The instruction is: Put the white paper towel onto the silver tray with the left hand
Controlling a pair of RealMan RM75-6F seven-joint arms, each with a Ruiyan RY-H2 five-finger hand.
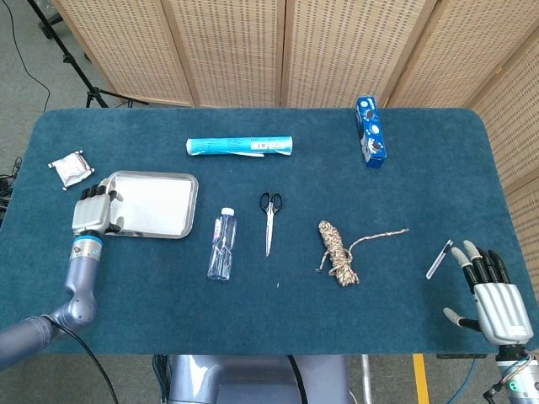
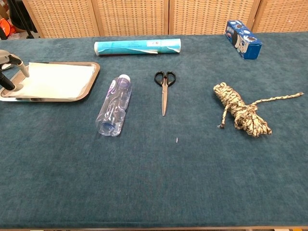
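Note:
The white paper towel point(image 1: 153, 204) lies flat inside the silver tray point(image 1: 194, 202) at the table's left side; the chest view shows the towel point(image 2: 55, 79) covering most of the tray point(image 2: 94, 76). My left hand point(image 1: 91, 211) sits at the tray's left edge, fingers over the rim and slightly apart. In the chest view only its fingertips point(image 2: 18, 64) show at the frame's left border, and I see nothing pinched between them. My right hand point(image 1: 491, 290) hovers over the near right corner, fingers spread and empty.
A crumpled silvery packet point(image 1: 71, 168) lies left of the tray. Right of it are a plastic bottle point(image 1: 221, 244), scissors point(image 1: 269, 218) and a rope bundle point(image 1: 337, 251). A teal roll point(image 1: 240, 146) and a blue box point(image 1: 370, 131) sit further back. A thin pen-like stick point(image 1: 438, 258) lies near the right hand.

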